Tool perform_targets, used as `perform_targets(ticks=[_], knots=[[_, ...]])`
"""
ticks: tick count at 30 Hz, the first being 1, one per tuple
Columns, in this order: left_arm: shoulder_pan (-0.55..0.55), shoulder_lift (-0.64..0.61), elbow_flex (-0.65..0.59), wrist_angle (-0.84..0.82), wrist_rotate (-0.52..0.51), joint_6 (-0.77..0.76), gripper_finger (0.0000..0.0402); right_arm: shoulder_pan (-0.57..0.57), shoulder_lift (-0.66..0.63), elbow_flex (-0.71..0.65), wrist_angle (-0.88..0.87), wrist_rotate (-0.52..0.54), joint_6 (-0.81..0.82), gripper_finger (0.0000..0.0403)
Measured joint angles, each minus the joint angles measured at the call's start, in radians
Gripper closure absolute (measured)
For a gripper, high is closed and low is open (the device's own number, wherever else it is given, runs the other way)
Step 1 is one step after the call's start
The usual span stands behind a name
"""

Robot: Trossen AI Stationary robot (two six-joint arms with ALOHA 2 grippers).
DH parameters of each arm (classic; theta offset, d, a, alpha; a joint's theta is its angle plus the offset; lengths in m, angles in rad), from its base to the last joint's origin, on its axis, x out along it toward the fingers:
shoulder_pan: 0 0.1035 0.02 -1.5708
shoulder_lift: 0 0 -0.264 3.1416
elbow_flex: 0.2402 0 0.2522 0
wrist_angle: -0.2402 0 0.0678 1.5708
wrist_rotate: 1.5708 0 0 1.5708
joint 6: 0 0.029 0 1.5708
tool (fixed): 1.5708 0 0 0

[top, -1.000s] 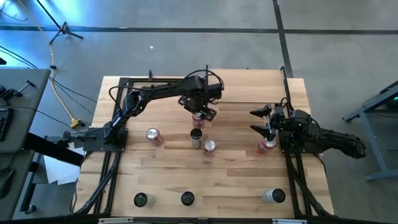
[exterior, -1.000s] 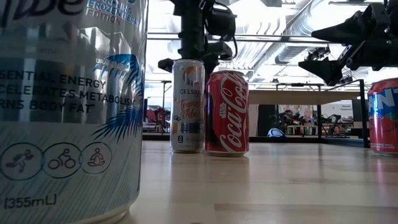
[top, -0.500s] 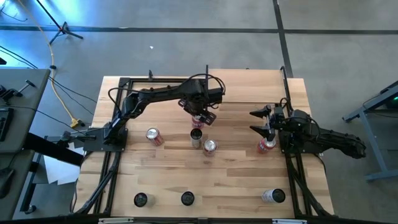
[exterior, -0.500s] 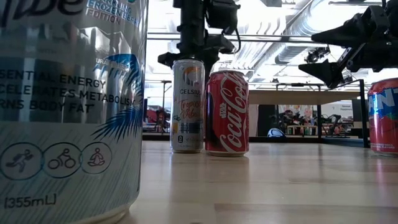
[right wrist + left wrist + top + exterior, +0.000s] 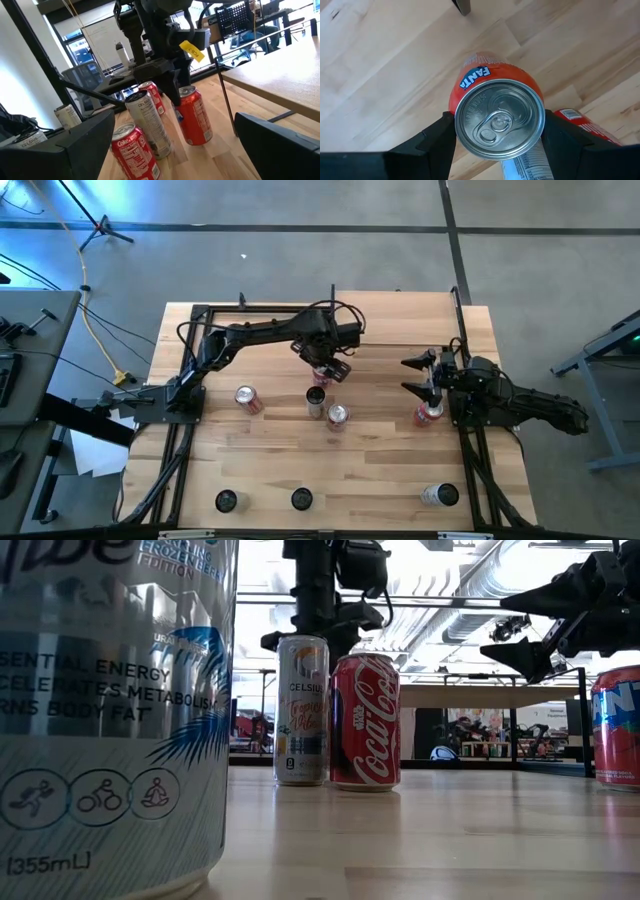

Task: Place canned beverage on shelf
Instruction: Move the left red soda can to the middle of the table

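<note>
**Left wrist view: Fanta can clamped in left gripper, above the surface**

Left wrist view looks straight down on the orange Fanta can (image 5: 495, 117). Its silver top with pull tab faces the camera, and the two dark fingers (image 5: 432, 142) press against its opposite sides. The left gripper (image 5: 497, 135) is narrowed onto the can and holding it upright. Pale planks of the surface (image 5: 385, 75) lie beneath it.

High view: left gripper (image 5: 325, 370) is reached out near the middle of the surface, toward the far side, with the can between its fingers. Just nearer the camera side stand a tall slim can (image 5: 315, 401) and a red Coca-Cola can (image 5: 337, 416), close together, apart from the held can. A further red can (image 5: 246, 398) lies off to the left.

The shelf (image 5: 280, 75) shows in the right wrist view as a pale board on a thin black upright, just beside the held can; the can is not on it.

Right gripper (image 5: 425, 375) waits at the right side, fingers spread wide, holding nothing, just beyond another red can (image 5: 428, 414).

Low view: a large silver can (image 5: 110, 710) fills the near left.
</note>
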Motion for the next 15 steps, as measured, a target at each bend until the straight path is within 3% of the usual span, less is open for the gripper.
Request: perform_targets(ticks=[15], knots=[[0.003, 0.021, -0.002, -0.003, -0.006, -0.001, 0.0174, 0.000, 0.000, 0.000, -0.006, 0.000, 0.000, 0.0004]])
